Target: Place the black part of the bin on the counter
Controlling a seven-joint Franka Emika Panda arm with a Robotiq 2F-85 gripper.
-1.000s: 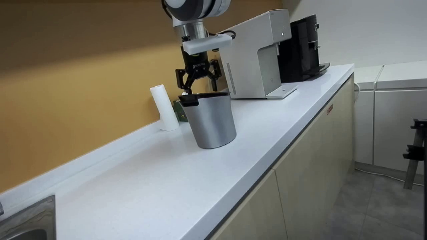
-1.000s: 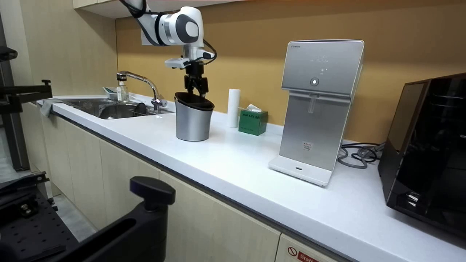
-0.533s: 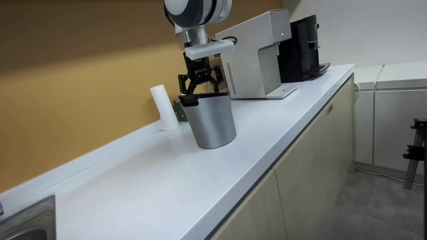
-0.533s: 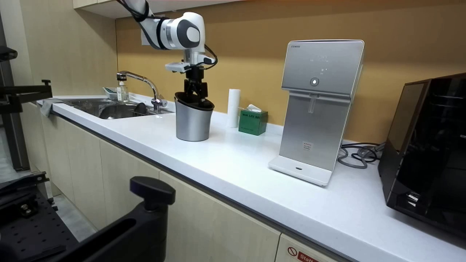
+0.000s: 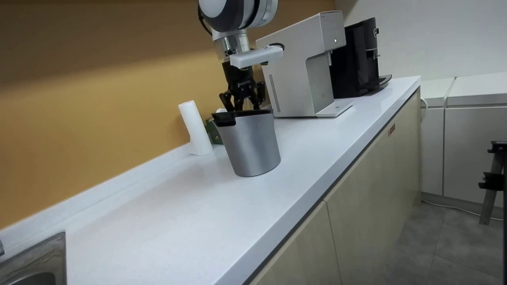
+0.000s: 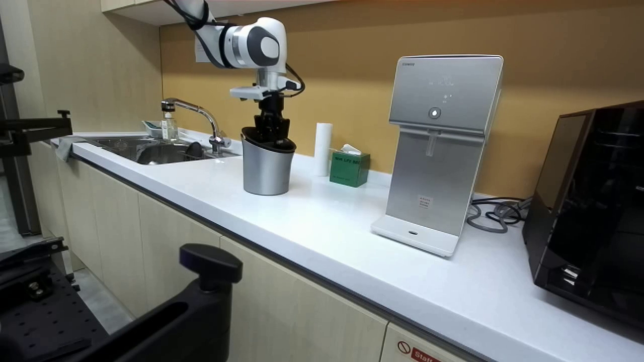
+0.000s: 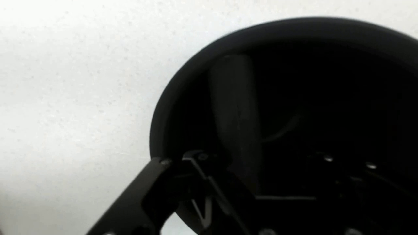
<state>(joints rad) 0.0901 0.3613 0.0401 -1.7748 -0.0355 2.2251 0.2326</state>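
The grey metal bin (image 5: pixel 251 146) stands upright on the white counter (image 6: pixel 342 216) in both exterior views. Seated inside it is the black part of the bin, its rim (image 7: pixel 294 29) running wide and dark across the wrist view. My gripper (image 5: pixel 246 106) points straight down over the mouth, finger ends lowered inside the black part. A gap shows between the fingers above the rim, but the rim hides their tips. In the wrist view the black gripper (image 7: pixel 264 158) blends into the dark interior, so whether its tips touch or hold anything does not show.
A silver water dispenser (image 6: pixel 432 166) and a black machine (image 6: pixel 593 216) stand farther along the counter. Near the wall are a white paper roll (image 6: pixel 323 150) and a green tissue box (image 6: pixel 349 168). The sink (image 6: pixel 156 151) lies on the bin's opposite side.
My gripper has come down into the mouth of the bin and shifted slightly to the right in both exterior views. Its fingers have drawn closer together. The bin stands where it was.
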